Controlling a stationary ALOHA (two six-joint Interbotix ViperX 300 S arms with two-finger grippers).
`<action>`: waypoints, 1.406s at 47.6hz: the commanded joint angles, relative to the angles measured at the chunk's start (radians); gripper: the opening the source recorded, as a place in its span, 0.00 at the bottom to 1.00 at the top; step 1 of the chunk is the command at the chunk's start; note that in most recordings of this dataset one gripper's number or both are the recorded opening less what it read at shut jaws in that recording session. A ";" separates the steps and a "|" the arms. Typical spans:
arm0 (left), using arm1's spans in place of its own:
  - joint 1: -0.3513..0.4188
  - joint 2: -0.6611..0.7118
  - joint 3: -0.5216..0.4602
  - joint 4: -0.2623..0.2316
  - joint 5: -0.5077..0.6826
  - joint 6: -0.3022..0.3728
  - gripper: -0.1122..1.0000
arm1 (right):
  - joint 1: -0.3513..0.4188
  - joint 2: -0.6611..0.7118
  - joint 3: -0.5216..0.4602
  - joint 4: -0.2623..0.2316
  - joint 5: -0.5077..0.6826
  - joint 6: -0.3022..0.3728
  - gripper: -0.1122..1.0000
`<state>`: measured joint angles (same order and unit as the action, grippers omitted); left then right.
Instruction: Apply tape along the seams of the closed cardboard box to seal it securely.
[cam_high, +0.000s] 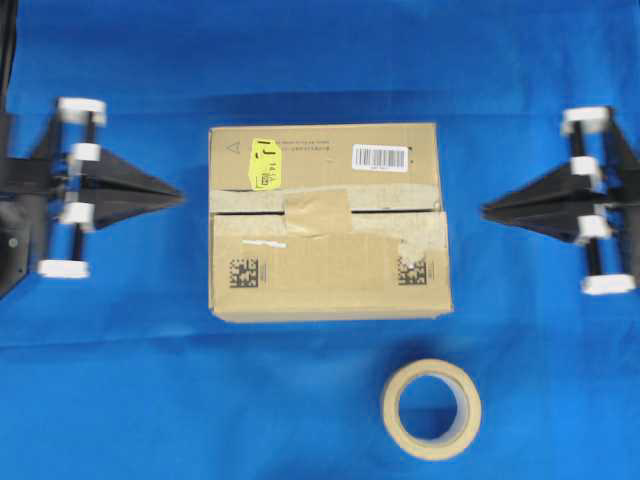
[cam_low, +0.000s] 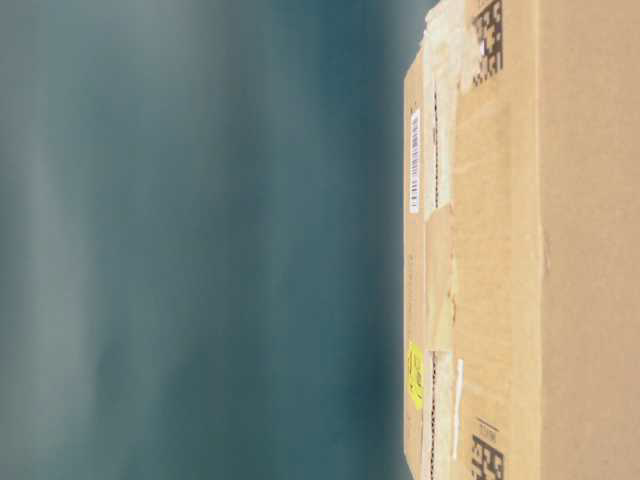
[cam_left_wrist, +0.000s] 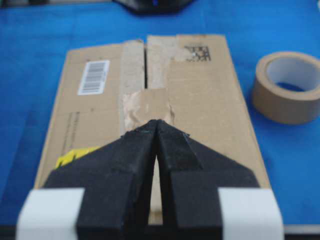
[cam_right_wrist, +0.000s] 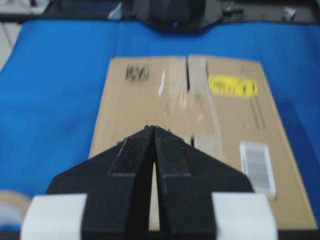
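Note:
The brown cardboard box lies in the middle of the blue table, with a yellow sticker, a white barcode label and two black matrix codes on top. Its seam runs left to right as a dark slit edged by pale worn tape. A tan-brown square of tape lies across the seam's middle; the same tape shows in the left wrist view. My left gripper is shut and empty, a little left of the box. My right gripper is shut and empty, just right of it.
A beige roll of tape lies flat on the table in front of the box, toward the right. The roll also shows in the left wrist view. Blue cloth covers the table.

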<state>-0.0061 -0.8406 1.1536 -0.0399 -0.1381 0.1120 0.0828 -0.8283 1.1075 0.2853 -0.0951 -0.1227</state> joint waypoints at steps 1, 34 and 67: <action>0.002 -0.101 0.038 0.000 0.028 -0.003 0.10 | 0.002 -0.060 0.023 -0.003 0.051 -0.002 0.08; 0.002 -0.322 0.190 -0.003 0.230 -0.012 0.10 | -0.009 -0.103 0.198 -0.002 0.104 0.005 0.08; 0.002 -0.322 0.190 -0.003 0.227 -0.012 0.10 | -0.014 -0.107 0.195 -0.003 0.104 0.005 0.08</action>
